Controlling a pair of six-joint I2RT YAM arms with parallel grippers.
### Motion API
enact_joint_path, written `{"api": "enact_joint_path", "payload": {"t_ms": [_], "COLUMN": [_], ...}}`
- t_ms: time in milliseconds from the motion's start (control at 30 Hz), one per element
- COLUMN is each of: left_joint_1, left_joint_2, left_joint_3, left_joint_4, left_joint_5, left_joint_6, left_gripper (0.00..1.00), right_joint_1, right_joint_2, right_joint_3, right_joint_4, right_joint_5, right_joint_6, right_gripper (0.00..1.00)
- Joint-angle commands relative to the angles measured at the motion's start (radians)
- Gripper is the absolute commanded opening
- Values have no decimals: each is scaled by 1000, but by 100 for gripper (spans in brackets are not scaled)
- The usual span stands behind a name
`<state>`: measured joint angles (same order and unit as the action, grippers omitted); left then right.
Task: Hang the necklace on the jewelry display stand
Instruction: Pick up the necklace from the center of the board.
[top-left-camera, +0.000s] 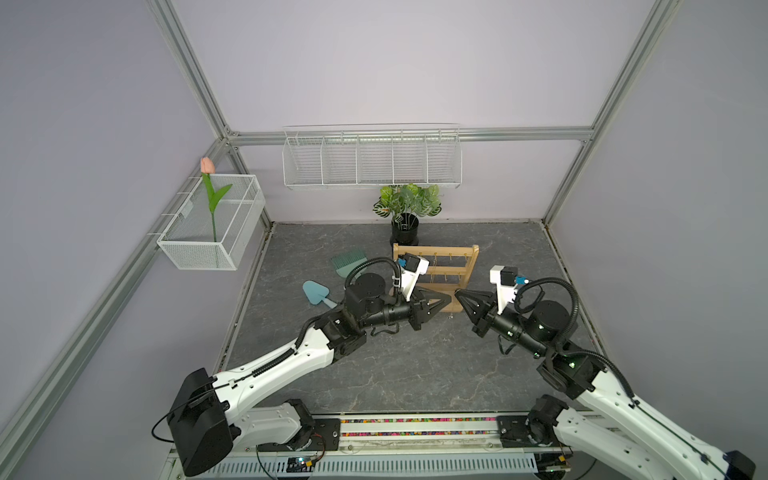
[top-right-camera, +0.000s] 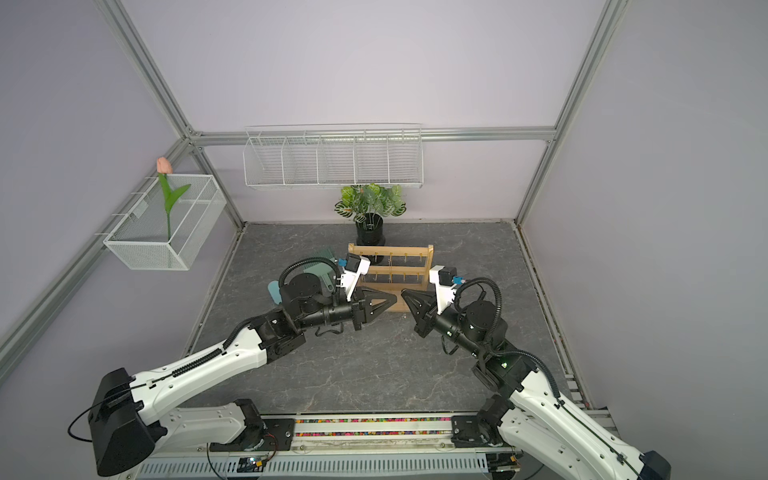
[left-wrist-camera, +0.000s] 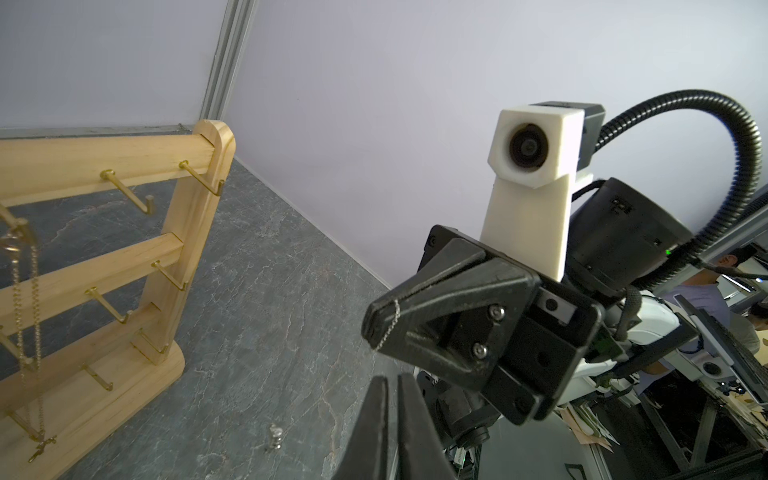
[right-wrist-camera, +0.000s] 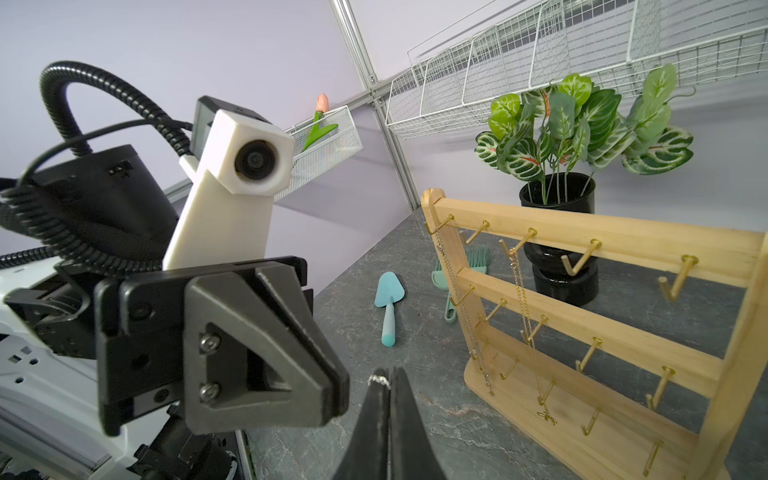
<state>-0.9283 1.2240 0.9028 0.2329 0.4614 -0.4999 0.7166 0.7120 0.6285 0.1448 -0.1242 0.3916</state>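
— Silver thin-chain necklace (left-wrist-camera: 394, 318), where is it?
— Pinched at the very tip of the right gripper (left-wrist-camera: 370, 330), a black two-finger claw clamped flat on it. A short loop shows over the tip in both wrist views. The rest trails down, too thin to follow. It's up off the grey stone-look tabletop (top-left-camera: 374, 374), just in front of the light wooden jewelry display stand (right-wrist-camera: 582, 239), not on it.
— Left gripper (right-wrist-camera: 338, 395)?
— Tip to tip with the right one, nearly touching. Its fingers are pressed together with only a slit between. Cannot tell whether the chain is caught in them. My guess at why they face each other: to pass the chain or stretch it into an open loop, since a strand pinched at one point hangs limp and won't go over a hook.
— Small silver bit (left-wrist-camera: 274, 436) low by the tabletop?
— Likely the pendant or clasp end. Lying or dangling, cannot tell.
— Stand?
— Upright, in front of the green plant in a black pot (right-wrist-camera: 557, 232), hooks facing the arms. Two gold chains (right-wrist-camera: 521, 299) hang from the top bar, and brass hooks (right-wrist-camera: 577, 259) beside them are free. Hanging not yet done.
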Motion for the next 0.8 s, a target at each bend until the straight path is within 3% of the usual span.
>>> {"api": "enact_joint_path", "payload": {"t_ms": [0, 133, 267, 767], "left_joint_1": [6, 6, 3, -34], "left_joint_2": [34, 72, 110, -14], "left_joint_3": [38, 46, 75, 4], "left_joint_4": [-46, -69, -88, -79], "left_joint_5": [-47, -111, -55, -187], "left_joint_6": [28, 65, 100, 187], "left_gripper": [15, 18, 21, 25], "right_joint_1": [-6, -7, -8, -7], "right_joint_2": [-9, -19, -15, 5], "right_joint_3": [25, 35, 48, 76], "right_joint_4": [18, 10, -9, -52], "right_joint_5": [-9, -14, -7, 28], "right_joint_6": [-23, -24, -28, -40], "right_gripper": [7, 7, 7, 7]}}
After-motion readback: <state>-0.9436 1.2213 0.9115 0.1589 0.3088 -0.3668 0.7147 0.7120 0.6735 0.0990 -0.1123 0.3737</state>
